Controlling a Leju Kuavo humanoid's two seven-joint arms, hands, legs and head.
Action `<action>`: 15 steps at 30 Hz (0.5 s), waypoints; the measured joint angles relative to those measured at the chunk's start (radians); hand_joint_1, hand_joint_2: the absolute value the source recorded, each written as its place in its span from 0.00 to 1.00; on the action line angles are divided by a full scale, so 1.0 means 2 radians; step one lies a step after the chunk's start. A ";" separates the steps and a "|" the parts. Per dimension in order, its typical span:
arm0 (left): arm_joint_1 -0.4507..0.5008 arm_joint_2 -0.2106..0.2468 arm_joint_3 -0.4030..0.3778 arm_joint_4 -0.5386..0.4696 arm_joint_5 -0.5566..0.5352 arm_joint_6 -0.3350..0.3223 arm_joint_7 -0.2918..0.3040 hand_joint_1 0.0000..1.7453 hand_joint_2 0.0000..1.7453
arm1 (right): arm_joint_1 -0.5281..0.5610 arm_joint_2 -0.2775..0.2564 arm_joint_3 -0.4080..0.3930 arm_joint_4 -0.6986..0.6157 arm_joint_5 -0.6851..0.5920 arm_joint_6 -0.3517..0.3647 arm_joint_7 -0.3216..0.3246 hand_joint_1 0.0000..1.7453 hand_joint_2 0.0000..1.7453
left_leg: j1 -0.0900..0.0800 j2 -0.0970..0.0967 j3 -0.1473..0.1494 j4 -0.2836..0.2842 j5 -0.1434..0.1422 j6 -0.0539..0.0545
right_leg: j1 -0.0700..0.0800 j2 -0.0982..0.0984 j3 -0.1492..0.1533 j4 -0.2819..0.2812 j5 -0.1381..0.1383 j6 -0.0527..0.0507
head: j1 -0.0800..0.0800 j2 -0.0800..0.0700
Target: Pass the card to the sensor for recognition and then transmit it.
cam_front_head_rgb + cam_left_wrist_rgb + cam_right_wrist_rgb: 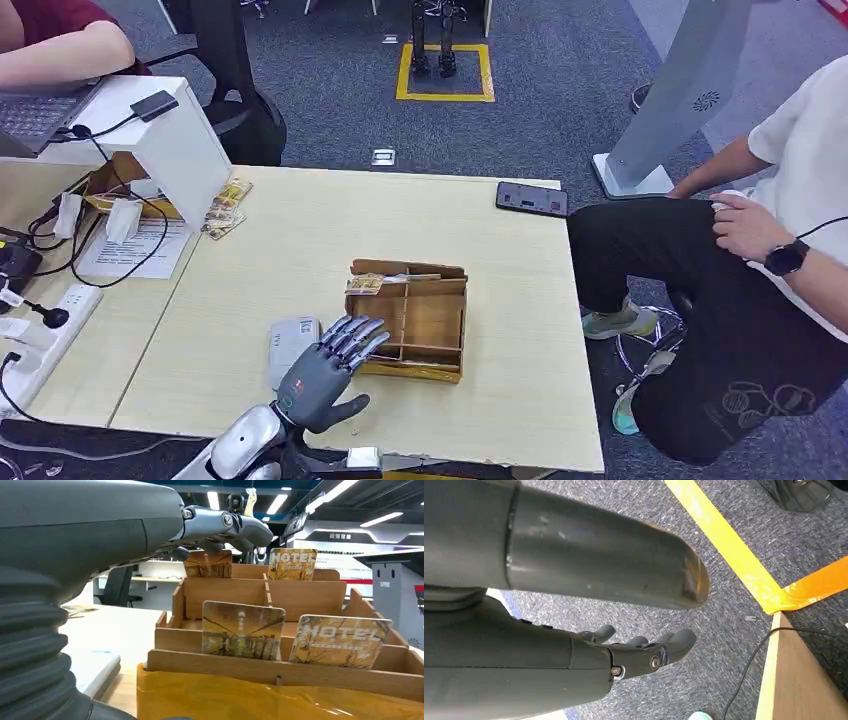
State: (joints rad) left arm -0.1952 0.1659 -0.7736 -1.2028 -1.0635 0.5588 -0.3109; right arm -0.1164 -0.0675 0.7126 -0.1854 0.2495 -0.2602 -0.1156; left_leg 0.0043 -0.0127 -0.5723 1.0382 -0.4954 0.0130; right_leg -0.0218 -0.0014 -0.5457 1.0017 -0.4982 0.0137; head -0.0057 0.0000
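A wooden compartment box [440,322] stands mid-table with yellow-brown cards upright in its slots. One card [364,285] shows at the box's far left corner. My left hand [330,372] hovers at the box's near left corner, fingers spread toward it, holding nothing. In the left wrist view its fingers [225,524] stretch above the box [280,672], over a near card [242,630], a "MOTEL" card [340,641] and two far cards [292,564]. A flat grey-white sensor pad [292,345] lies beside my left hand. My right hand [624,655] hangs over the carpet, fingers loosely apart and empty.
A person sits at the table's right side [760,260]; a black phone [532,198] lies at the far right edge. A white stand [170,140] with loose cards [226,208], cables and a power strip [45,330] crowd the left. Another person's arm [60,50] rests far left.
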 joint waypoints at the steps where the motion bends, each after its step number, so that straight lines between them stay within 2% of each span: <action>1: 0.000 0.000 0.000 0.000 0.000 0.000 0.000 0.00 1.00 | 0.000 0.000 0.000 0.000 0.000 0.000 0.000 0.00 0.00 | 0.000 0.000 0.000 0.000 0.000 0.000 | 0.000 0.000 0.000 0.000 0.000 0.000 | 0.000 0.000; 12: 0.000 -0.002 0.000 0.000 0.003 -0.002 -0.001 0.00 1.00 | 0.000 0.000 0.000 0.000 0.001 0.000 -0.001 0.00 0.00 | 0.000 0.000 0.000 0.000 0.000 0.000 | 0.000 0.000 0.000 0.000 0.000 0.000 | 0.000 0.000; 15: -0.001 -0.012 0.000 0.000 0.014 -0.008 -0.005 0.00 1.00 | 0.000 0.000 0.000 0.000 0.004 0.001 -0.001 0.00 0.00 | 0.000 0.000 0.000 0.000 0.000 0.000 | 0.000 0.000 0.000 0.000 0.000 0.000 | 0.000 0.000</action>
State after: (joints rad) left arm -0.1966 0.1415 -0.7736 -1.2028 -1.0361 0.5428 -0.3201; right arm -0.1165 -0.0675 0.7126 -0.1854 0.2567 -0.2590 -0.1179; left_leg 0.0043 -0.0127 -0.5723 1.0382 -0.4954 0.0130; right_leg -0.0218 -0.0014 -0.5458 1.0017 -0.4982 0.0137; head -0.0061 0.0004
